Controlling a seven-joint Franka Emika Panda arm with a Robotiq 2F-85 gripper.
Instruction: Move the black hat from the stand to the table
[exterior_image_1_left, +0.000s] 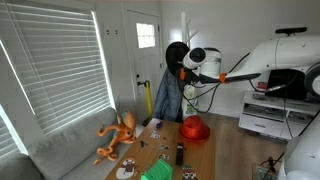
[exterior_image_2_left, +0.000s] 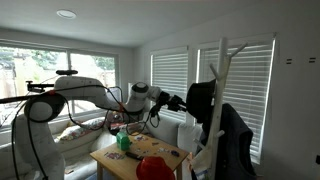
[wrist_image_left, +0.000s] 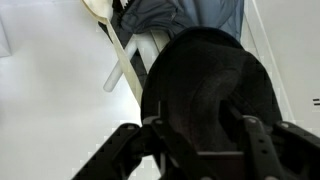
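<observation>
The black hat (exterior_image_1_left: 176, 54) hangs high on the stand (exterior_image_1_left: 168, 96), a white pole draped with a blue denim jacket; both also show in an exterior view, the hat (exterior_image_2_left: 201, 98) and the stand (exterior_image_2_left: 222, 70). My gripper (exterior_image_1_left: 187, 66) (exterior_image_2_left: 179, 100) is right at the hat. In the wrist view the hat (wrist_image_left: 205, 70) fills the space between the two wide-spread fingers of the gripper (wrist_image_left: 202, 122); the fingers look open around it. The stand's pole (wrist_image_left: 125, 60) and jacket show above. The wooden table (exterior_image_1_left: 162, 150) (exterior_image_2_left: 108, 160) lies below.
A red hat (exterior_image_1_left: 195, 128) (exterior_image_2_left: 152, 168) and small items lie on the table. An orange soft toy (exterior_image_1_left: 118, 135) sits on the grey couch (exterior_image_1_left: 60, 150). Window blinds and a door stand behind the stand.
</observation>
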